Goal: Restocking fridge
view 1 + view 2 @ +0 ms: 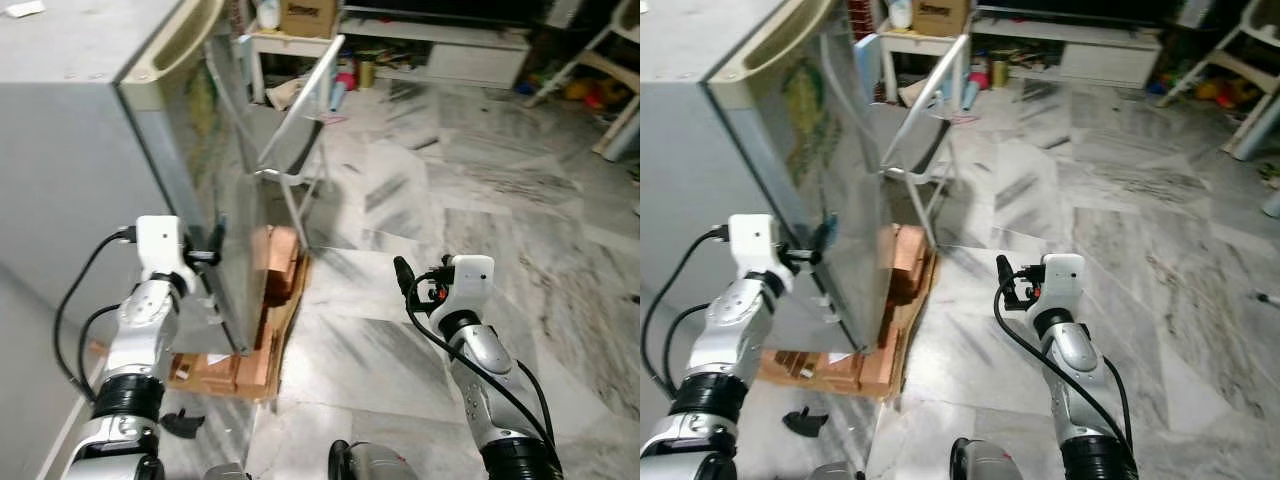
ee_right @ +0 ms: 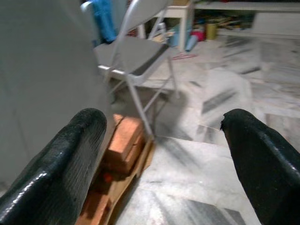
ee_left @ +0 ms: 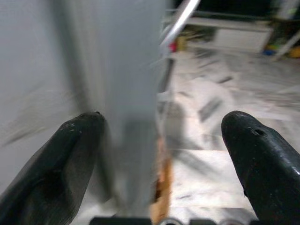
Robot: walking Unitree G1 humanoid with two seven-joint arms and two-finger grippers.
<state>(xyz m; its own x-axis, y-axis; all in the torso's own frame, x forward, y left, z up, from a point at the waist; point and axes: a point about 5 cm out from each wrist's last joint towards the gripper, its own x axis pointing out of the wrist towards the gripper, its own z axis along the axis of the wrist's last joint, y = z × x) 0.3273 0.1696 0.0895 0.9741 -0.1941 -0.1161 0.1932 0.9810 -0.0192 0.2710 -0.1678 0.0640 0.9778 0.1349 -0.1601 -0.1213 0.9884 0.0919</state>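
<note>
The left end effector (image 1: 213, 247), fingers spread and grasping nothing, sits at the free edge of the grey fridge (image 1: 90, 140) door (image 1: 225, 200), one finger (image 3: 70, 154) on either side of it, in what looks like the door-handling step of restocking. The right end effector (image 1: 405, 275), also spread and empty, hangs over the marble floor (image 1: 450, 200). Next, the left arm likely must swing the door; a folding chair (image 1: 300, 125) stands just beyond it in the sweep, above stacked bricks (image 1: 280, 260) on cardboard (image 1: 285, 330).

Home: fridge (image 1: 90, 150), folding chair (image 1: 300, 120), marble floor (image 1: 480, 220).
</note>
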